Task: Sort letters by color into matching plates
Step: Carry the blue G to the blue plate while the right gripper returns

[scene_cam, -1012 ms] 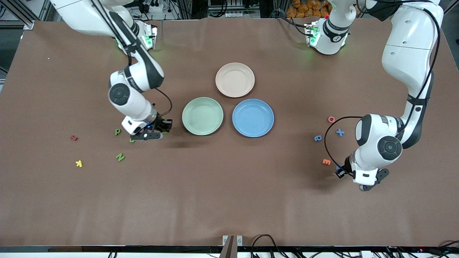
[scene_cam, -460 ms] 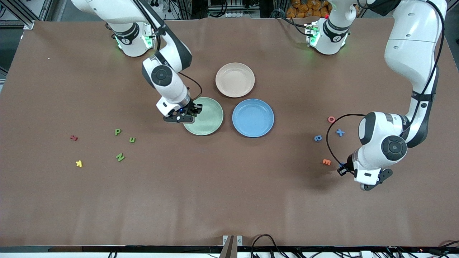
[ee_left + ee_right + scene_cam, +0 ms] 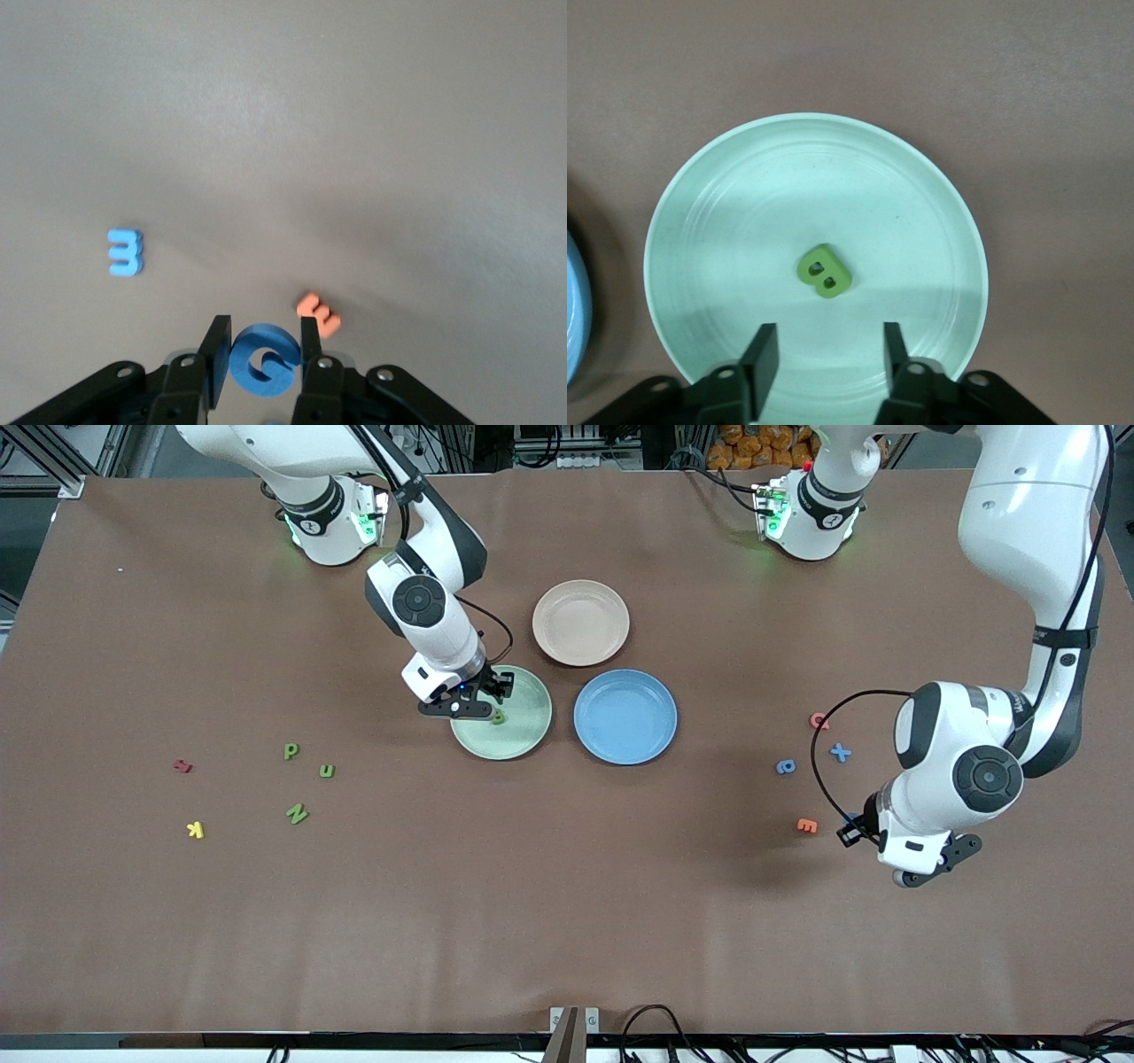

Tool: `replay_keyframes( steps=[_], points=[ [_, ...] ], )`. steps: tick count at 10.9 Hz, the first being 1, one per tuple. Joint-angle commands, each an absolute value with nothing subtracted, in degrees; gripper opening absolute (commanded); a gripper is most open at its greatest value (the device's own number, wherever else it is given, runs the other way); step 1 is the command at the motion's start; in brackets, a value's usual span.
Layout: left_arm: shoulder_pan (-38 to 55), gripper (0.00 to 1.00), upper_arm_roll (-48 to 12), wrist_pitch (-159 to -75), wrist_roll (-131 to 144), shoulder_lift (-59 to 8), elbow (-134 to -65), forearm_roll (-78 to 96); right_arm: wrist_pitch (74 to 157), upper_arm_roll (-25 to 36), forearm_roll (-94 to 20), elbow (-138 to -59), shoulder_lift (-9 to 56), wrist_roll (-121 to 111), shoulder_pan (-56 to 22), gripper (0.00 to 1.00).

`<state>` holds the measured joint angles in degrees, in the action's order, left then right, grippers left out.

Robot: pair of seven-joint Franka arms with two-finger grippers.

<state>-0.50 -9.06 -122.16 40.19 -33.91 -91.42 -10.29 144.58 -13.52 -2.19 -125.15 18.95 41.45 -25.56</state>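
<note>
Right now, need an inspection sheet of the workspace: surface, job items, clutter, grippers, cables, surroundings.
Surface: brown table, smooth cover.
Job's things: green B lies in the green plate; blue plate holds nothing; green P, U, N on the table toward the right arm's end; blue X, blue letter and blue 3-shape toward the left arm's end.
Clutter: beige plate; yellow K; red letter; orange E.
Grippers: right gripper open over the green plate; left gripper shut on blue G.
Cables: black loop on left wrist.
Surroundings: orange items and equipment beyond the far edge; cables along the near edge.
</note>
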Motion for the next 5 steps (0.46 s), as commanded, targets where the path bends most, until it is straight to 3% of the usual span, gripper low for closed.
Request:
replay_keyframes(
  steps=[1, 5],
  points=[
    [0.6, 0.00, -11.5, -116.4, 40.9, -28.9, -92.2, -11.1, 142.6, -12.8, -2.0, -124.3, 18.3, 42.5, -26.4, 1.00],
    [0.4, 0.00, -15.9, -112.8, 44.8, -26.5, -92.3, -11.0, 141.0, -12.4, 4.5, -124.7, 17.2, 33.5, -20.7, 1.00]
  ],
)
